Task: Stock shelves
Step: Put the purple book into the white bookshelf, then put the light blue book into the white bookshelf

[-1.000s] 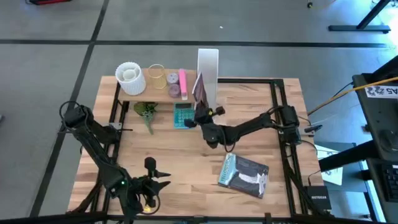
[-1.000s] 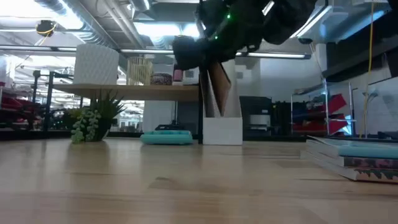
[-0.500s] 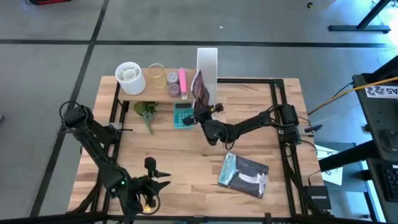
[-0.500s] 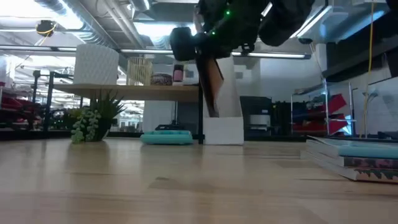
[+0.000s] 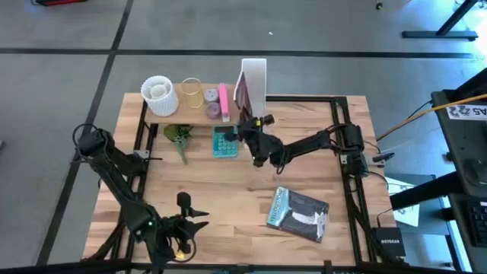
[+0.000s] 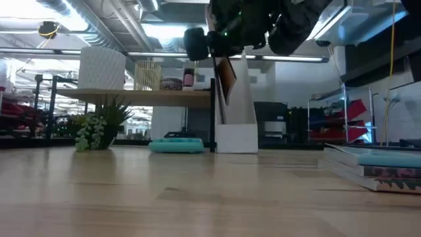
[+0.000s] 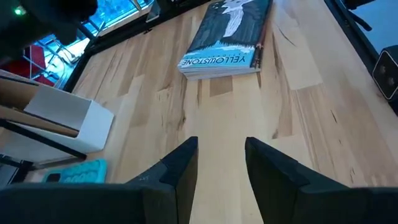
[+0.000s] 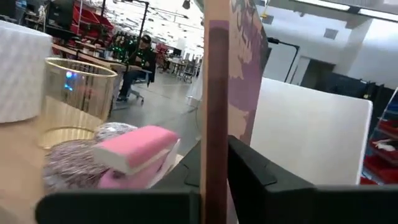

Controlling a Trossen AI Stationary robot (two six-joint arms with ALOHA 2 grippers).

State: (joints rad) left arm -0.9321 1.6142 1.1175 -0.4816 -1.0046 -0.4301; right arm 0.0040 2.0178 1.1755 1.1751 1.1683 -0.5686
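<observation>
The raised wood shelf [image 5: 173, 116] [image 6: 105, 95] stands at the far left, with the white upright file box [image 5: 255, 72] [image 6: 240, 125] [image 8: 311, 137] at its right end. My right gripper [image 5: 247, 131] [image 8: 214, 165] is shut on a thin book with a purple-brown cover [image 5: 243, 97] [image 6: 225, 79]. The book stands tilted at the box's open front; I cannot tell whether its lower end is inside. My left gripper [image 5: 199, 215] [image 7: 221, 146] waits open near the table's front left. My right gripper pinches the book between its two fingers at the narrow edge [image 8: 214, 149] that faces the gripper. The fingers come about level from the table's right side. The book is lifted clear of the table and stands steep, leaning a little, beside the file box.
On the shelf stand a white vase [image 5: 159, 93], a gold wire cup [image 8: 78, 99] and a pink block [image 8: 134, 152]. Below it lie a green plant [image 6: 99, 128] and a teal item [image 5: 224, 141]. A second book [image 5: 298, 213] [image 7: 227, 34] lies near right.
My right gripper has carried the book toward the table's far edge and the file box, rising a little. The book has tipped steeper and now stands closer against the box.
</observation>
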